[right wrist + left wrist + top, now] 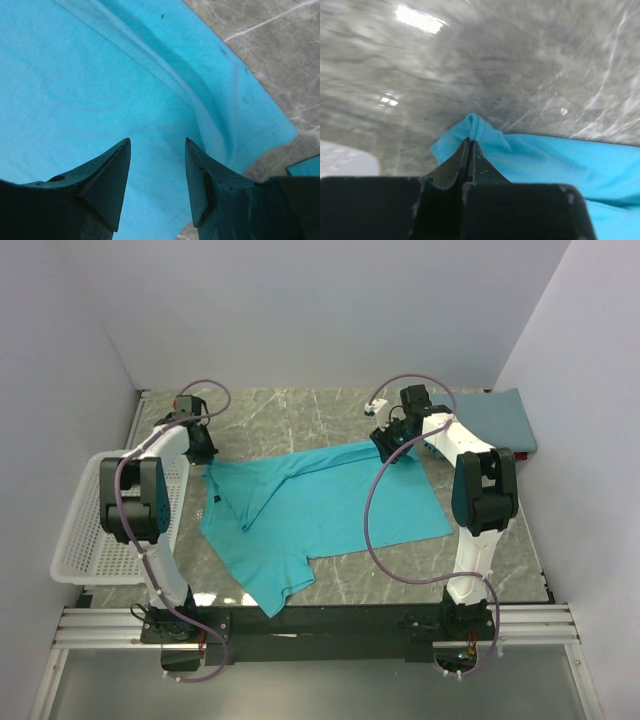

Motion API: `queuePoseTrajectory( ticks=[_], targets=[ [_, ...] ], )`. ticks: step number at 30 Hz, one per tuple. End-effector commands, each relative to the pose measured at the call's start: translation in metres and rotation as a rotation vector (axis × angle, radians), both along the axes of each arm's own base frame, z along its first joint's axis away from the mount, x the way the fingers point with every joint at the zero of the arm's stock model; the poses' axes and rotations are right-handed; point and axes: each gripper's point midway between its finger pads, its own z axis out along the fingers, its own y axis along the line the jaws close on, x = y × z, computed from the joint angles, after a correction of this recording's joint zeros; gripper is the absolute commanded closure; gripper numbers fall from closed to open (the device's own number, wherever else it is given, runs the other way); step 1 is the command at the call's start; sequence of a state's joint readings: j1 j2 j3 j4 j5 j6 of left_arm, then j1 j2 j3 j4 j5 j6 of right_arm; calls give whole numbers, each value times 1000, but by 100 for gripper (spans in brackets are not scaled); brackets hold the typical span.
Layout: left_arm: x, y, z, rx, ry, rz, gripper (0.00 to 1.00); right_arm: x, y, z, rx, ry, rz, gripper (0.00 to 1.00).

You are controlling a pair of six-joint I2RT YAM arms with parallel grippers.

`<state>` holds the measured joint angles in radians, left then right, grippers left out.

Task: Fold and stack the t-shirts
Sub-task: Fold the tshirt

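Left gripper (470, 145) pinches a corner of the teal t-shirt (555, 165) near the left edge of the table (520, 60). Right gripper (157, 142) hangs spread over the same shirt.

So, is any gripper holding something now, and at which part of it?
The left gripper is shut on the teal t-shirt, pinching a bunched corner of its edge. The right gripper is open above the shirt and holds nothing.

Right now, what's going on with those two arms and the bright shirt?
Two arms are working on the teal t-shirt, spread on the table. The left gripper is shut, pinching one far corner; the right gripper is open above the other far corner. A slate-blue shirt lies folded at far right.
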<state>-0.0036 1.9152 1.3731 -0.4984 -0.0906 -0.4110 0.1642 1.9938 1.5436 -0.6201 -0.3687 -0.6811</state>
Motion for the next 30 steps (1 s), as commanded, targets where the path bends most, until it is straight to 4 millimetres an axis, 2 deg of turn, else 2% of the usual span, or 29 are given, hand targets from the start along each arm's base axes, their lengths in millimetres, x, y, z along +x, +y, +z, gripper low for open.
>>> queuePoseTrajectory(
  ticks=[1, 3, 9, 10, 13, 16, 18, 20, 21, 22, 24, 25, 26, 27, 28, 29, 30],
  targets=[
    [17, 17, 53, -57, -176, 78, 100, 6, -3, 22, 22, -56, -12, 46],
    [19, 21, 56, -72, -188, 92, 100, 7, -4, 22, 19, -58, -17, 46],
    [18, 26, 49, -83, -164, 98, 98, 10, -10, 23, 16, -61, -51, 46],
    [18, 27, 49, -83, -164, 96, 90, 12, -11, 25, 12, -68, -57, 46],
    [21, 25, 56, -92, -172, 77, 76, 13, -15, 25, 9, -71, -63, 45],
    [27, 19, 76, -113, -216, 43, 66, 14, -16, 23, -8, -80, -37, 45],
    [32, 14, 100, -129, -280, 11, 63, 17, -17, 24, -39, -110, 2, 44],
    [34, 9, 134, -141, -378, -29, 57, 20, -18, 25, -58, -131, 41, 44],
    [32, 6, 141, -145, -404, -47, 55, 23, -17, 27, -80, -155, 82, 44],
    [27, 3, 163, -140, -461, -80, 54, 24, -16, 26, -93, -162, 102, 44],
    [16, -2, 171, -156, -506, -105, 52, 27, -14, 28, -131, -183, 141, 44],
    [7, -6, 188, -156, -553, -123, 52, 26, -11, 24, -144, -171, 156, 44],
    [1, -8, 190, -156, -565, -133, 51, 26, -12, 22, -160, -165, 162, 45],
    [-10, -12, 178, -178, -546, -147, 50, 27, -13, 21, -179, -163, 164, 47],
    [-19, -16, 183, -188, -561, -161, 50, 26, -12, 16, -184, -148, 168, 49],
    [-25, -19, 178, -196, -551, -173, 50, 26, -12, 14, -189, -142, 166, 51],
    [-34, -24, 163, -218, -514, -186, 50, 24, -14, 12, -191, -132, 157, 53]
  ],
)
